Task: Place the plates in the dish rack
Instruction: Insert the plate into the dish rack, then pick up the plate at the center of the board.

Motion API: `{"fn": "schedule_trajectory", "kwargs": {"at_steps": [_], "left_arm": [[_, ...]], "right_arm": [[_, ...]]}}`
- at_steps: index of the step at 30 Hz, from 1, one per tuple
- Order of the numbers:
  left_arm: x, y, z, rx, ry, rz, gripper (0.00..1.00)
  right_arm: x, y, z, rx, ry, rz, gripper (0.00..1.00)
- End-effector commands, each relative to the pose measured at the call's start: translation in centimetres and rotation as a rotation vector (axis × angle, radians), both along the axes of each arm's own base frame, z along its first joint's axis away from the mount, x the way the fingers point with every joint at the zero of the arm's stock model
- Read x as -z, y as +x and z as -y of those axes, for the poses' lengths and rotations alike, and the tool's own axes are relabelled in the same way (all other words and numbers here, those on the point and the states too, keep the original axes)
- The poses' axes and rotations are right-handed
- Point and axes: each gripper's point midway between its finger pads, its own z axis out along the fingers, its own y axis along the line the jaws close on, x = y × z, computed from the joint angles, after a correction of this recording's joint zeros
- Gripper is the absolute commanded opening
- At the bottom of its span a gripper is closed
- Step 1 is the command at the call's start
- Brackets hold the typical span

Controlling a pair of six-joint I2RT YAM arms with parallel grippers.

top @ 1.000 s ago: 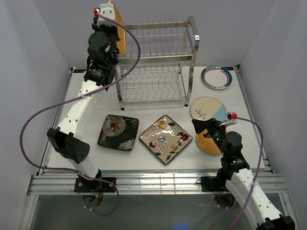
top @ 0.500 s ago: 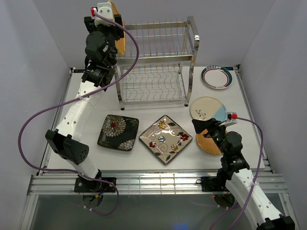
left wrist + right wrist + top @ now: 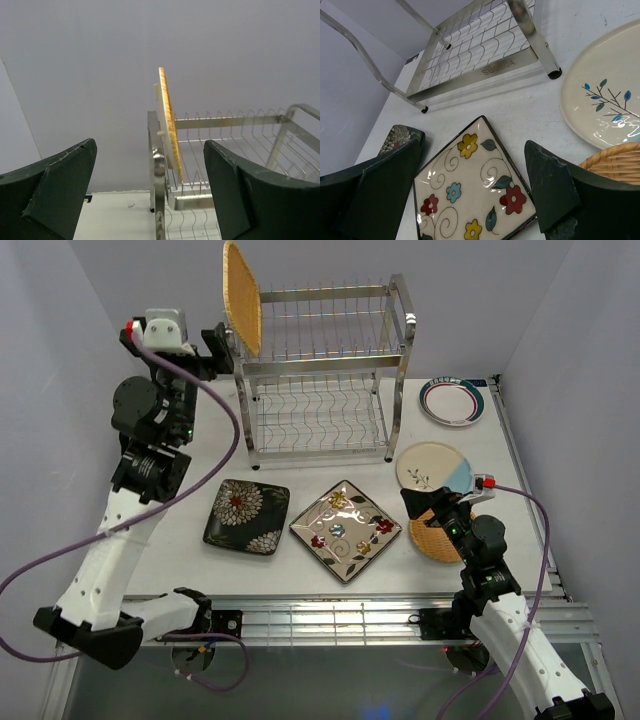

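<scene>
Now, left fingers (image 3: 55, 185) and right fingers (image 3: 375, 190) open and empty, we should back off without nudging the woven plate (image 3: 242, 295) upright in the dish rack (image 3: 330, 360).

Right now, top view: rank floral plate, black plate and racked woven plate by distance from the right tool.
From the right tool:
1. Floral plate: on the table, just to its left.
2. Black plate: on the table, further left, past the floral plate.
3. Woven plate: far back left, standing on edge in the rack's top tier.
</scene>
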Motion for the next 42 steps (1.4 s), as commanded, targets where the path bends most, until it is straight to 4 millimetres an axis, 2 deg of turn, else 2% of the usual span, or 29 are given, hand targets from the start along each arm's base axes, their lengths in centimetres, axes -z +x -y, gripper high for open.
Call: {"fn": "schedule_trajectory", "kwargs": {"at_steps": [1, 2, 3, 4, 6, 12, 13, 15, 16, 17, 19, 20, 22, 23, 26, 30, 36, 37, 39, 42], "left_arm": [[2.2, -3.4, 1.9, 0.182, 0.062, -0.032, 0.98], [2.9, -4.0, 2.1, 0.207, 0.088, -0.038, 0.98], [4.9, -4.2, 2.5, 0.231, 0.11, -0.07, 0.98], [4.7, -5.5, 2.3, 0.246, 0.116, -0.053, 0.98], [6.5, -6.2, 3.0, 0.298, 0.175, -0.106, 0.98], [10.8, -8.2, 2.6, 0.33, 0.201, -0.225, 0.98], [12.7, -8.1, 2.6, 0.332, 0.215, -0.261, 0.98], [14.3, -8.8, 2.6, 0.345, 0.262, -0.28, 0.98], [16.6, -8.9, 2.7, 0.358, 0.3, -0.33, 0.98], [17.5, -9.3, 3.0, 0.386, 0.326, -0.335, 0.98], [18.6, -10.1, 2.4, 0.375, 0.352, -0.33, 0.98], [20.3, -10.1, 2.2, 0.366, 0.36, -0.353, 0.98], [21.3, -10.7, 1.8, 0.36, 0.37, -0.353, 0.98], [22.9, -10.7, 1.8, 0.363, 0.377, -0.384, 0.98], [25.1, -10.8, 1.8, 0.372, 0.372, -0.444, 0.98], [29.5, -10.0, 1.0, 0.32, 0.367, -0.566, 0.98], [34.0, -9.8, 1.4, 0.352, 0.358, -0.691, 0.98], [34.9, -9.6, 0.9, 0.338, 0.356, -0.716, 0.98], [36.0, -9.6, 1.5, 0.394, 0.346, -0.744, 0.98], [37.5, -8.7, -0.1, 0.396, 0.318, -0.784, 0.98]], "right_arm": [[-1.4, 0.2, -0.1, -0.007, 0.0, 0.044, 0.9], [-1.4, 0.2, -0.2, -0.007, 0.002, 0.043, 0.9], [-1.4, 0.2, -0.2, -0.01, 0.002, 0.043, 0.9], [-1.4, 0.2, -0.2, -0.01, 0.002, 0.043, 0.9], [-1.3, 0.2, -0.2, -0.01, 0.001, 0.04, 0.9], [-1.3, 0.1, -0.3, -0.018, 0.003, 0.04, 0.9], [-1.3, 0.1, -0.3, -0.02, 0.003, 0.04, 0.9], [-1.3, 0.0, -0.4, -0.026, -0.001, 0.043, 0.9], [-1.4, 0.0, -0.4, -0.027, -0.003, 0.047, 0.9], [-1.3, -0.1, -0.4, -0.029, -0.009, 0.047, 0.9], [-1.4, 0.0, -0.3, -0.023, -0.013, 0.051, 0.9], [-1.3, -0.1, -0.3, -0.021, -0.015, 0.051, 0.9], [-1.3, -0.1, -0.3, -0.024, -0.014, 0.055, 0.9], [-1.3, -0.1, -0.4, -0.027, -0.014, 0.054, 0.9], [-1.3, -0.1, -0.5, -0.038, -0.011, 0.052, 0.9], [-1.4, -0.3, -0.7, -0.047, -0.009, 0.055, 0.9], [-1.4, -0.4, -0.7, -0.053, -0.015, 0.066, 0.9], [-1.4, -0.5, -0.9, -0.064, -0.018, 0.068, 0.9], [-1.5, -0.6, -1.0, -0.075, -0.024, 0.079, 0.9], [-1.4, -0.7, -1.3, -0.097, -0.026, 0.084, 0.9]]}}
